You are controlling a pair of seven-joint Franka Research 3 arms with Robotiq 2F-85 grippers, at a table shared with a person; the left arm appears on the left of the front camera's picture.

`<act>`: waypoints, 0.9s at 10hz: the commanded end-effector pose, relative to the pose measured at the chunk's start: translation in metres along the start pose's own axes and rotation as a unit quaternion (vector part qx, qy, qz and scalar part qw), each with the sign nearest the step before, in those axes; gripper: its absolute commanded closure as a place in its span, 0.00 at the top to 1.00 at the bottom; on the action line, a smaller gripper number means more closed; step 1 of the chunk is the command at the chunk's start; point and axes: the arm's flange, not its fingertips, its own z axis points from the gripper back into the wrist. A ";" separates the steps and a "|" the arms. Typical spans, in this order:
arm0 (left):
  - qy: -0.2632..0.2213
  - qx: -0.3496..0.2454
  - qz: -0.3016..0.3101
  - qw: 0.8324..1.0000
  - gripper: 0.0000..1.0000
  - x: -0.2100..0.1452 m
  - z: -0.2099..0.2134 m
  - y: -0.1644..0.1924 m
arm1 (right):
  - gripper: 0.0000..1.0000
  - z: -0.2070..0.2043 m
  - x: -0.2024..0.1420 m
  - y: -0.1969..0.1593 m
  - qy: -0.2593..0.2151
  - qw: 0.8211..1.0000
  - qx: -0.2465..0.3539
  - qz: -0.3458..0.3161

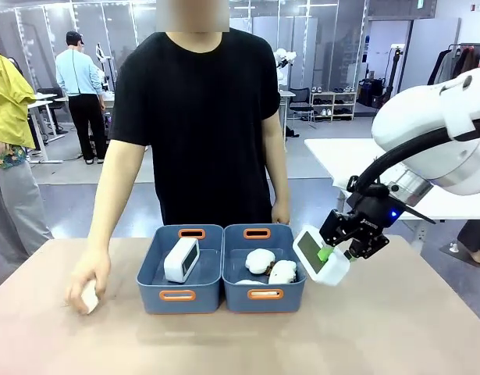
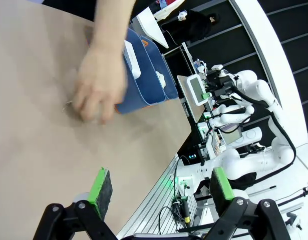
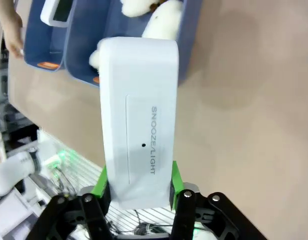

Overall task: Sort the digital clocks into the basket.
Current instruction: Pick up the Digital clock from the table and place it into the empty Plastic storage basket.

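Note:
My right gripper (image 1: 331, 254) is shut on a white digital clock (image 1: 318, 256) and holds it tilted above the table, just right of the two blue bins. In the right wrist view this clock (image 3: 138, 120) sits between the green pads (image 3: 175, 177), its "SNOOZE/LIGHT" face towards the camera. A second clock (image 1: 181, 259) leans inside the left basket (image 1: 152, 269); the right wrist view also shows this clock (image 3: 56, 12). My left gripper (image 2: 161, 187) is open over bare table with nothing between its fingers.
The right bin (image 1: 290, 273) holds fluffy white sheep toys (image 1: 261, 260). A person stands at the far side, one hand (image 1: 87, 285) resting on the table at the left over a small white thing. This hand (image 2: 101, 85) lies ahead of my left gripper.

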 end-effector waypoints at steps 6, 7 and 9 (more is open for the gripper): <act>0.004 0.002 -0.003 1.000 1.00 0.001 0.001 -0.003 | 0.00 0.190 -0.180 -0.056 -0.168 0.975 0.142 0.028; 0.004 0.002 -0.003 1.000 1.00 0.001 0.001 -0.003 | 0.00 0.213 -0.212 -0.072 -0.165 0.973 0.161 0.015; 0.004 0.002 -0.003 1.000 1.00 0.001 0.001 -0.003 | 0.00 0.232 -0.237 -0.113 -0.211 0.964 0.164 -0.003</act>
